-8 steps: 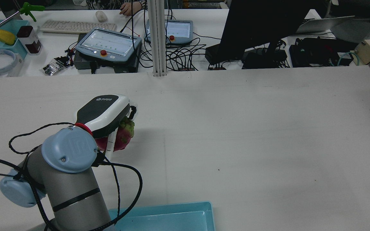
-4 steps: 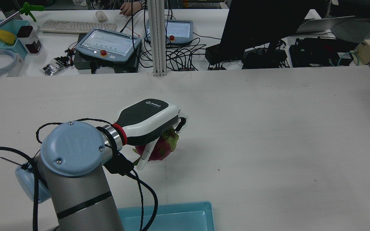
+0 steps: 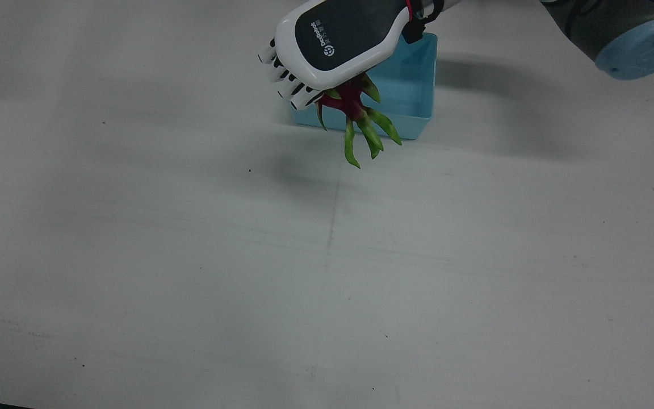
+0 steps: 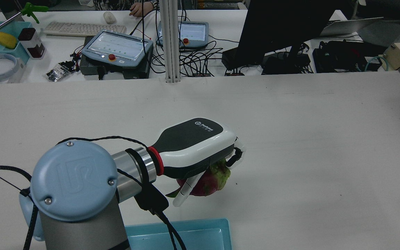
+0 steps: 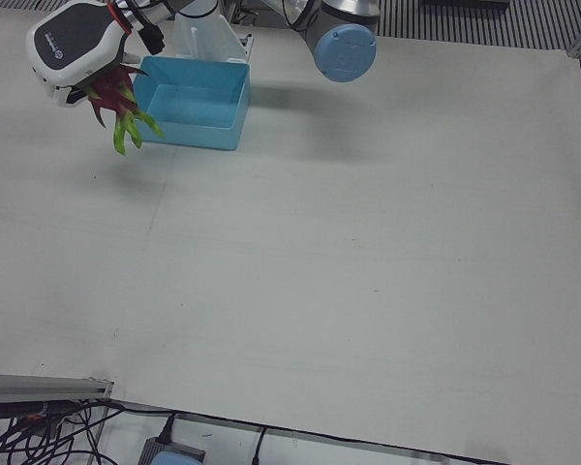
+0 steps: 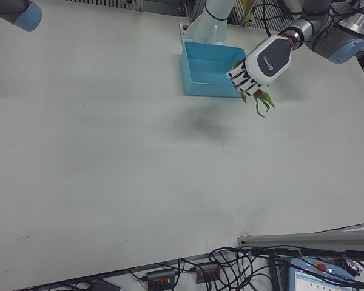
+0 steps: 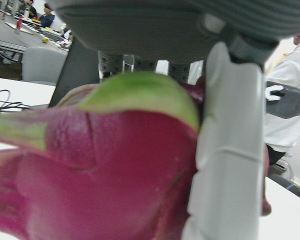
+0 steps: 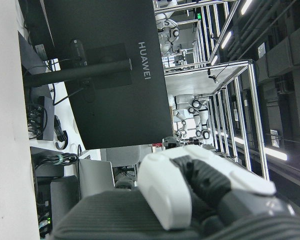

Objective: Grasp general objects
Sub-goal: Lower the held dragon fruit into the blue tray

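My left hand (image 4: 194, 147) is shut on a pink dragon fruit (image 4: 207, 184) with green scales and holds it in the air above the white table. In the front view the hand (image 3: 344, 34) hangs over the front wall of a blue bin (image 3: 412, 122), and the fruit's green tips (image 3: 369, 133) point down past that wall. The hand (image 5: 73, 44) and fruit (image 5: 111, 97) also show in the left-front view, and again in the right-front view (image 6: 264, 60). The left hand view is filled by the fruit (image 7: 90, 175) with a white finger (image 7: 225, 150) across it. The right hand (image 8: 190, 200) shows only in its own view, its pose unclear.
The blue bin (image 4: 186, 225) sits at the table's near edge in the rear view, between the arm bases. A desk beyond the table holds teach pendants (image 4: 116, 48), a black monitor (image 4: 283, 27), a metal post (image 4: 171, 41) and cables. The right arm's elbow (image 6: 15, 13) is at the right-front view's top left.
My left hand has swung to the right and nearer the rear camera, carrying the dragon fruit in the air towards the blue bin. The grip on the fruit is unchanged.
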Available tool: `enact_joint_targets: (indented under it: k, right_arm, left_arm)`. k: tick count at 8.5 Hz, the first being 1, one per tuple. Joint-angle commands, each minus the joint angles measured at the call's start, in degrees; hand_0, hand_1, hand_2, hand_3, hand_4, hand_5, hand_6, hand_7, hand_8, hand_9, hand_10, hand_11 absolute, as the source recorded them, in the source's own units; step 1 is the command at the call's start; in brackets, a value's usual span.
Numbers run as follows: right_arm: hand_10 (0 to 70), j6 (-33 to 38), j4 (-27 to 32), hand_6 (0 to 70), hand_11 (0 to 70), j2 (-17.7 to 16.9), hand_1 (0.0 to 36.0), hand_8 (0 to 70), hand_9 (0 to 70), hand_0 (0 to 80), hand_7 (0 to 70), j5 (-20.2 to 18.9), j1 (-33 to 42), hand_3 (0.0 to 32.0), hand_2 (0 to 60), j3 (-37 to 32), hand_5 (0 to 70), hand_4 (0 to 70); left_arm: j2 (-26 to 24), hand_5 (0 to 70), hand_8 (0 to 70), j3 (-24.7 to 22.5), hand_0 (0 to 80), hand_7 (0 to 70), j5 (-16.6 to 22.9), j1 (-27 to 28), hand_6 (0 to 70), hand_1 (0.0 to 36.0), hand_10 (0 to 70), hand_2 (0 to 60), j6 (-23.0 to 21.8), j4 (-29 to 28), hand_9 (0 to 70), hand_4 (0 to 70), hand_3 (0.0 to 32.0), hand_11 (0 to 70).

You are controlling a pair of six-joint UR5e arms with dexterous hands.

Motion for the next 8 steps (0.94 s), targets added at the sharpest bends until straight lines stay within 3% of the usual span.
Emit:
enact_joint_targets:
  k: [1, 6, 7, 8]
  right_arm:
    - [0.0, 0.0, 0.0, 0.0, 0.0, 0.0, 0.0, 0.0, 0.0, 0.0, 0.0, 0.0, 0.1, 0.0, 0.0, 0.0, 0.0, 0.0]
    - [0.0, 0.0, 0.0, 0.0, 0.0, 0.0, 0.0, 0.0, 0.0, 0.0, 0.0, 0.0, 0.1, 0.0, 0.0, 0.0, 0.0, 0.0]
    - [0.0, 0.0, 0.0, 0.0, 0.0, 0.0, 0.0, 0.0, 0.0, 0.0, 0.0, 0.0, 0.1, 0.0, 0.0, 0.0, 0.0, 0.0]
    - [0.0, 0.0, 0.0, 0.0, 0.0, 0.0, 0.0, 0.0, 0.0, 0.0, 0.0, 0.0, 0.1, 0.0, 0.0, 0.0, 0.0, 0.0]
  left_arm:
    - [-2.4, 70.0, 70.0, -0.2, 80.0, 70.0, 0.4, 6.2, 63.3, 36.0, 70.0, 60.0, 3.9, 2.3, 70.0, 46.4, 0.0, 70.0]
    - [-1.9, 70.0, 70.0, 0.0, 80.0, 70.0, 0.5, 6.5, 59.0, 36.0, 70.0, 60.0, 4.6, 2.1, 70.0, 45.1, 0.0, 70.0]
    - [-1.8, 70.0, 70.0, -0.1, 80.0, 70.0, 0.6, 6.7, 55.5, 36.0, 70.0, 60.0, 5.5, 2.4, 70.0, 44.0, 0.0, 70.0]
    - [-1.4, 70.0, 62.9, -0.1, 80.0, 70.0, 2.0, 7.2, 46.2, 36.0, 61.0, 60.0, 5.6, 2.6, 70.0, 41.2, 0.0, 70.0]
